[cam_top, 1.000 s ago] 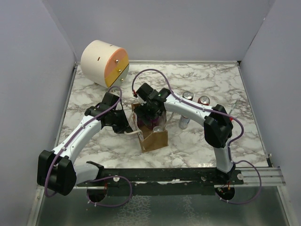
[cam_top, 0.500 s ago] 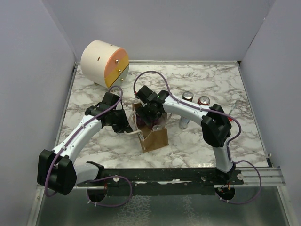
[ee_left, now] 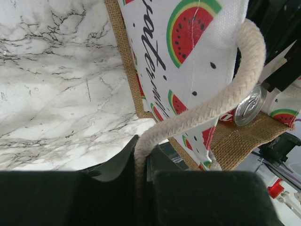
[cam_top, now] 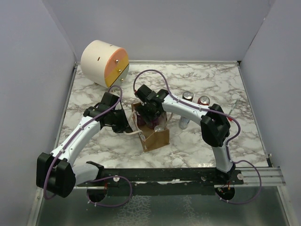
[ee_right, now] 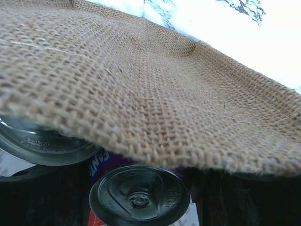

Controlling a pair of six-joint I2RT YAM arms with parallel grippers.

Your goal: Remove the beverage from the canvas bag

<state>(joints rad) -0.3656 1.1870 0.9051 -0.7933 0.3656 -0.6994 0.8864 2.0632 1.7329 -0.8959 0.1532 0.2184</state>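
Note:
The canvas bag [cam_top: 155,137] stands upright mid-table; its watermelon-print side [ee_left: 188,61] faces the left wrist camera. My left gripper [cam_top: 126,127] is shut on a white rope handle [ee_left: 202,115] and holds it out to the bag's left. My right gripper [cam_top: 153,115] reaches down into the bag's mouth, behind the burlap wall [ee_right: 155,94]. Its jaws are closed on the sides of a purple beverage can with a dark top. A second can top [ee_right: 42,141] lies to the left. One can top also shows in the left wrist view [ee_left: 249,106].
Three cans stand right of the bag: two at the back [cam_top: 187,95], [cam_top: 203,100] and one nearer [cam_top: 184,121]. A cream-and-orange drum [cam_top: 103,63] lies at the back left. Grey walls enclose the marble table [cam_top: 231,142].
My right gripper has shifted slightly left and lower into the bag's mouth. The left gripper has kept hold of the rope handle and barely moved.

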